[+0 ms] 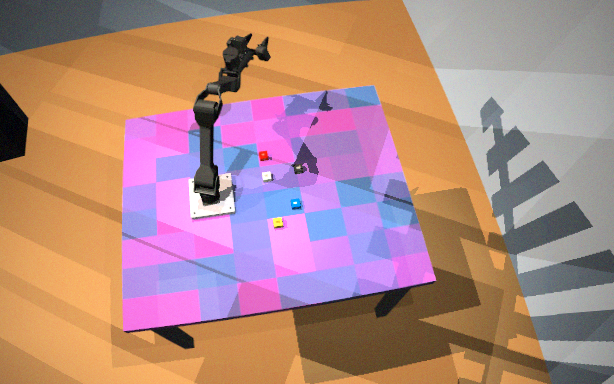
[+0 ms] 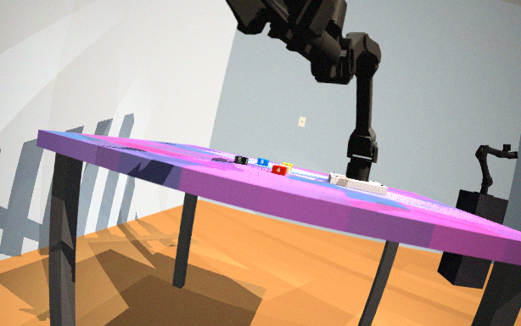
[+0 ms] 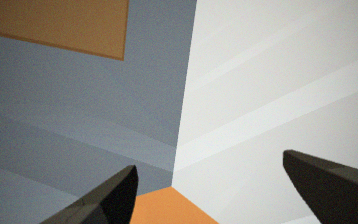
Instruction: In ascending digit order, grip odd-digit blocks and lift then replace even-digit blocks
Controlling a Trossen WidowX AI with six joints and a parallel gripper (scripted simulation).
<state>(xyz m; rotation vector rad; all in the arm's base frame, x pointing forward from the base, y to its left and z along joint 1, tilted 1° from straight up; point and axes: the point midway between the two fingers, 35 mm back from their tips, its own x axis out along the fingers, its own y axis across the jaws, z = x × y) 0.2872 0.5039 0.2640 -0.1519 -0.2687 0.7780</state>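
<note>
A red block [image 1: 263, 156] [image 2: 279, 170] shows a 4 in the exterior view. A white block [image 1: 267, 176] stands near it, mostly hidden behind it in the exterior view. A black block [image 1: 298, 169] [image 2: 241, 160], a blue block [image 1: 295, 203] [image 2: 263, 162] and a yellow block [image 1: 278, 222] [image 2: 288, 165] also stand on the table [image 1: 295, 290] [image 2: 263, 199]; their digits are too small to read surely. My gripper [image 1: 259, 38] [image 3: 208, 165] is open and empty, raised high above the table and away from all the blocks. The wrist view shows no block.
The arm's white base plate [image 1: 198, 210] [image 2: 339, 180] sits left of the blocks in the top view. In the exterior view a dark pedestal [image 2: 471, 208] with a small arm stands beyond the table. The wrist view shows walls, a brown panel [image 3: 65, 25] and floor.
</note>
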